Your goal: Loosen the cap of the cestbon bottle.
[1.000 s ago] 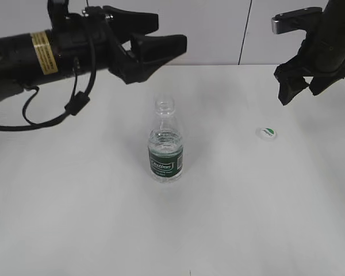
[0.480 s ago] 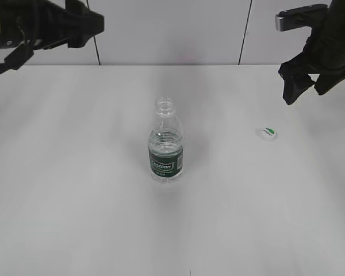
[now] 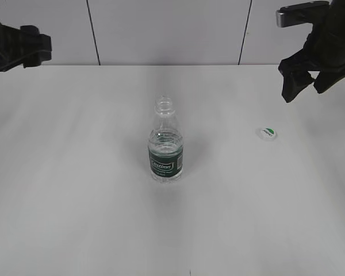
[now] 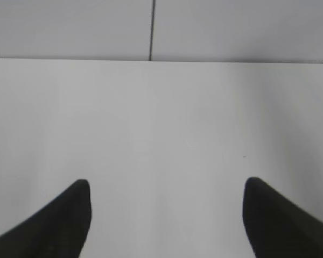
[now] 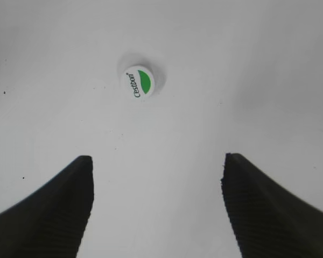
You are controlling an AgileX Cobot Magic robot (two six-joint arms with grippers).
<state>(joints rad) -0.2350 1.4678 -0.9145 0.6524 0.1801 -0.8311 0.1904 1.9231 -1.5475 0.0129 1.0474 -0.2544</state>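
Presently, items on record, counted from the task's thing outward:

Cap (image 3: pixel 266 133): one. Small, round, white, with a green leaf-shaped mark and "Cestbon" lettering on top. Off the bottle; lies flat on the table, top face up, well apart from the bottle toward the right side of the exterior view. In the right wrist view it lies ahead of the two fingers, touching neither.

Cestbon bottle (image 3: pixel 165 148): one. Clear plastic, dark green label band with white lettering. Stands upright near the middle of the table. Threaded neck is bare and open. Some water inside, its surface just above the label band. Nothing touches it.

Right gripper (image 3: pixel 306 84): one. Black, raised above the table's far right, above and behind the cap. Jaws spread wide; both dark ribbed fingers (image 5: pixel 54 209) show with bare table between them. Holds nothing.

Left gripper (image 4: pixel 167 220): one. Its dark fingers show at the upper left edge of the exterior view, well apart from the bottle. Jaws spread wide in the left wrist view, bare table between them. Holds nothing.

Table (image 3: pixel 75 201): one. Plain white top, bearing the bottle and the cap.

Wall panels (image 3: pixel 167 29): pale, behind the table, split by two dark vertical seams.
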